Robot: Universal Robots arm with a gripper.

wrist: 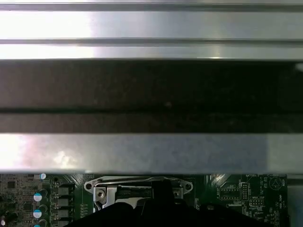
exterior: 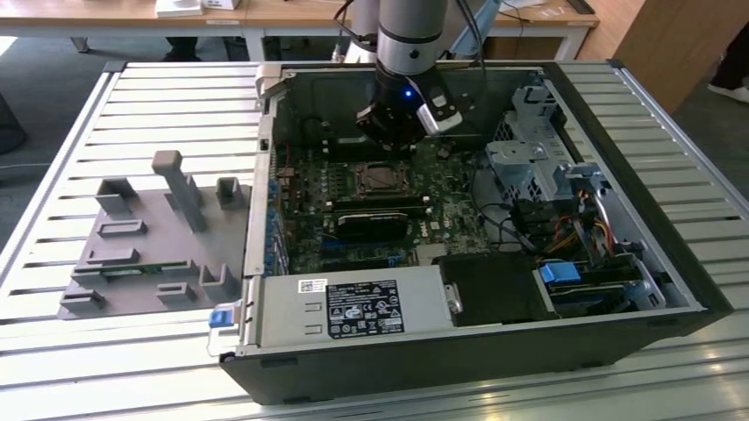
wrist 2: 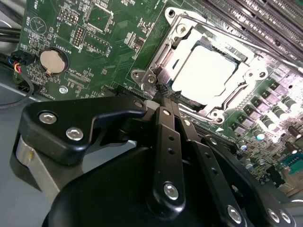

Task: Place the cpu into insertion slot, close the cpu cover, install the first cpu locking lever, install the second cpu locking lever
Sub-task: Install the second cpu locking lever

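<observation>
Cpu (wrist 2: 204, 70): seated in its motherboard socket, framed by the lowered cpu cover (wrist 2: 163, 56); gripper (wrist 2: 165, 92): fingers pinched together, holding nothing, tips at the socket's edge, apparently placed to work a locking lever.

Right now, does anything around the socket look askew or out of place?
Nothing stands out. The cpu lies flat and square in the socket, framed evenly by the cover. The hand sits at the socket's edge, fingers together.
</observation>
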